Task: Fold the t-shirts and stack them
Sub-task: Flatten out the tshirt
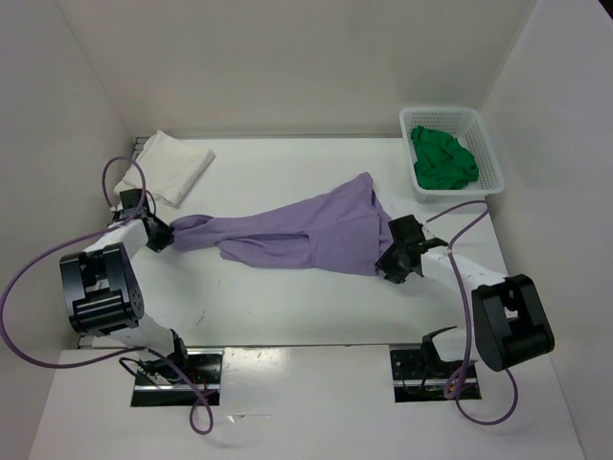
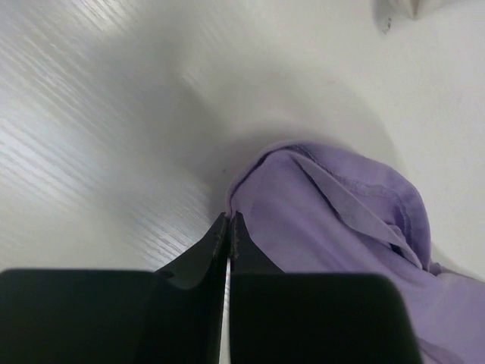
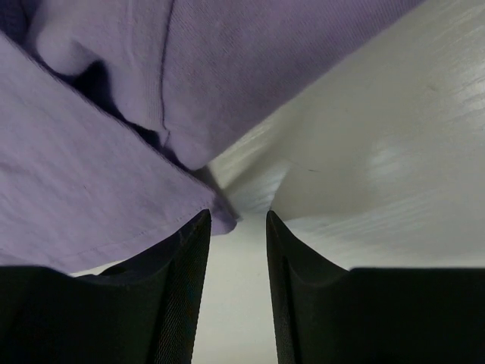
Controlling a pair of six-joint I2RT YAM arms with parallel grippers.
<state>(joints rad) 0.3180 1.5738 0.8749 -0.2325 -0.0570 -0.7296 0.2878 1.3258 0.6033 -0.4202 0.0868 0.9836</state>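
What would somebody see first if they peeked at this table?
The purple t-shirt, stretched long across the middle, its left end pinched in the left gripper, the right gripper open at its right edge. Then the bright green t-shirt crumpled in the white basket at the far right, and the white t-shirt folded at far left.

Bright overhead light recorded; streaked glare noted on table (image 2: 68,152); soft shadow cast around purple shirt (image 2: 341,212); wrist foregrounds blurred.
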